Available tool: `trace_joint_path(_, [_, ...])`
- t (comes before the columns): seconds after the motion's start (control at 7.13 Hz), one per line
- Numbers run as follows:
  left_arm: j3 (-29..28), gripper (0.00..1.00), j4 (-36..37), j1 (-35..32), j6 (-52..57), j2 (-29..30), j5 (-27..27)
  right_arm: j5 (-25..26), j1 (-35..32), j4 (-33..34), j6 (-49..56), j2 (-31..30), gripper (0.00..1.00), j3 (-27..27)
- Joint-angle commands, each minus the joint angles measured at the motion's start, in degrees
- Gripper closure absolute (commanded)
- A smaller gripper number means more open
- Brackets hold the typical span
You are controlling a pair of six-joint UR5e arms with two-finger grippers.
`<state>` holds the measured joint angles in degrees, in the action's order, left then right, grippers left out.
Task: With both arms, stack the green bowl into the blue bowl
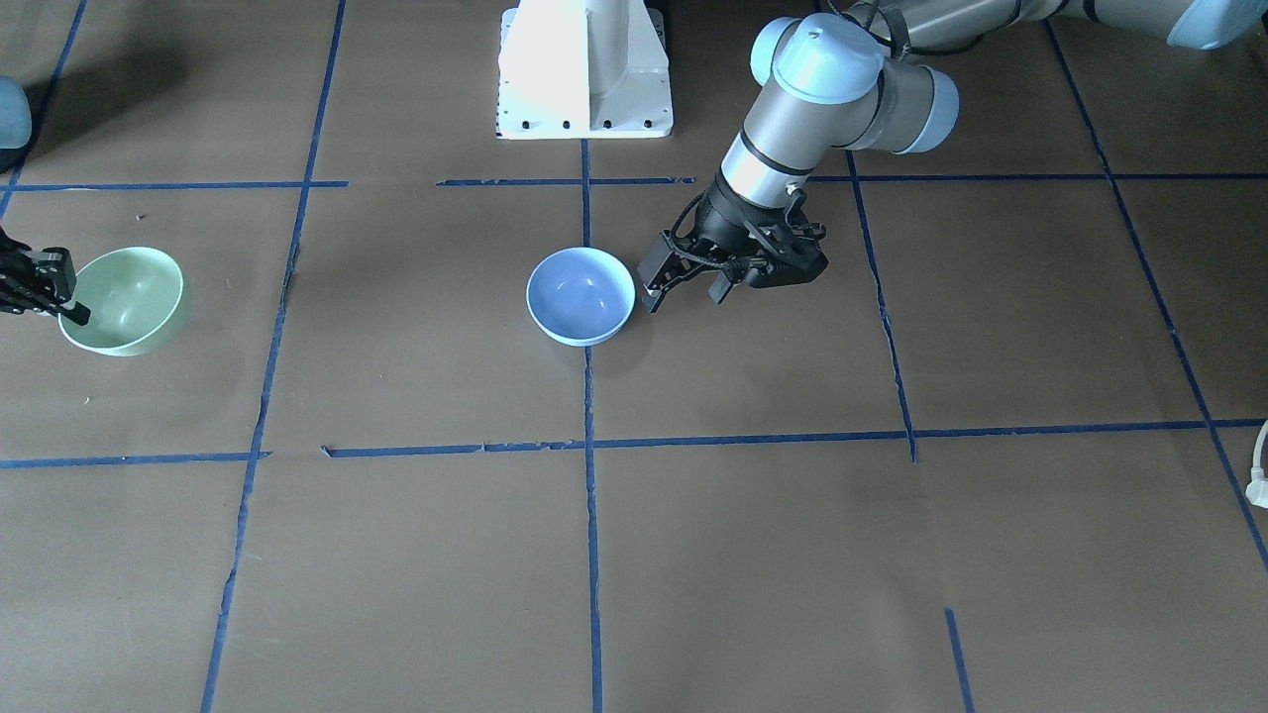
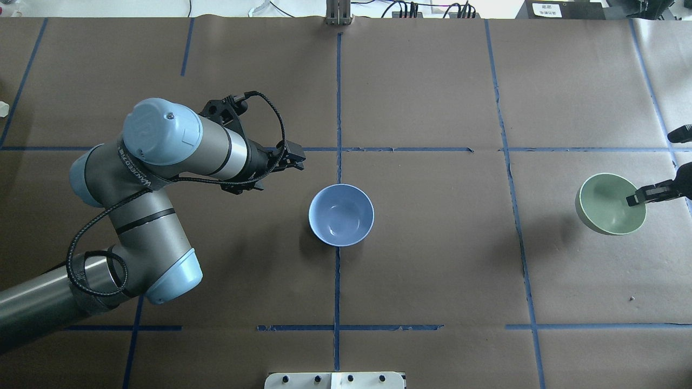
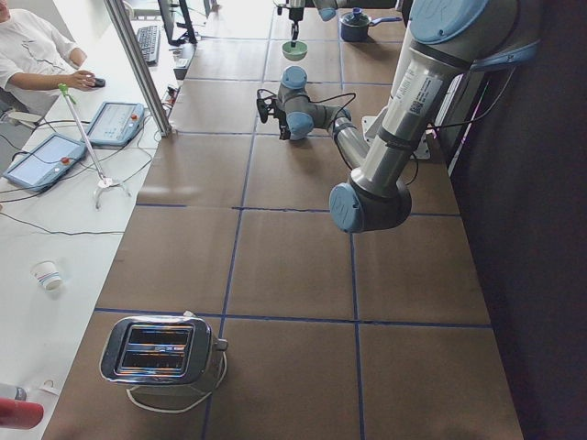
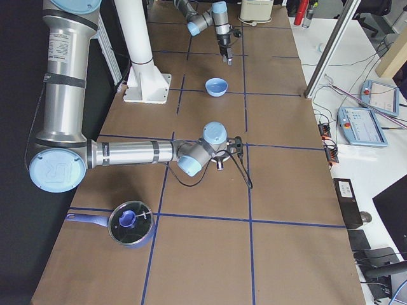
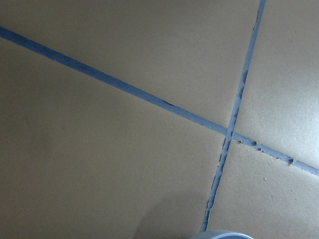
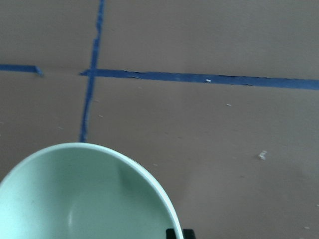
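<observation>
Chrome two-slot toaster (image 3: 158, 353) sits at the near end of the long table (image 3: 293, 266), whose top is covered in brown paper crossed by a grid of blue tape lines (image 1: 590, 555). At the opposite end stands a blue saucepan with a glass lid (image 4: 130, 223). Alongside runs a white desk where a person in a white shirt (image 3: 27, 55) rests a hand on a mouse, with a grey teach pendant (image 3: 115, 122) and a paper cup (image 3: 46, 274) nearby. On the robot's edge of the table stands the white pedestal base (image 1: 584, 69).

Near the middle, upright on a tape line, is the small round periwinkle-blue bowl (image 1: 581, 294). The left black two-finger gripper (image 1: 686, 295) hangs just beside it, fingers spread, touching nothing. Well apart, toward the robot's right end, the small round glossy mint-green bowl (image 2: 612, 203) is tilted, its rim pinched by the right black two-finger gripper (image 2: 635, 199), with one finger inside the bowl. Between the two bowls lie brown paper and one tape line
</observation>
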<state>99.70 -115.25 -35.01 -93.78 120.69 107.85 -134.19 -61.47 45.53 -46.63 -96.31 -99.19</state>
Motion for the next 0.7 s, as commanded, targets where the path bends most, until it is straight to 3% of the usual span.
trace_joint_path(0.0, [4.7,0.0,0.0,-0.7,0.0,-3.9,0.1,0.3,6.5,0.0,-18.9,8.3,1.0,-5.8])
trace_joint_path(0.14, [7.5,0.0,0.0,-1.8,0.0,-6.3,0.7,4.2,11.5,0.3,-30.7,15.6,1.0,-5.5])
trace_joint_path(0.28, [10.4,0.0,0.0,-4.3,0.1,-9.8,4.3,11.4,18.5,3.1,-39.2,21.8,1.0,-5.3])
trace_joint_path(0.42, [12.3,0.0,-0.1,-8.3,0.2,-12.9,9.7,18.8,23.5,10.7,-41.1,28.0,0.99,-5.1])
trace_joint_path(0.56, [12.4,0.0,-0.2,-10.2,0.2,-13.2,11.7,24.7,29.2,18.5,-42.2,33.2,0.99,-4.4])
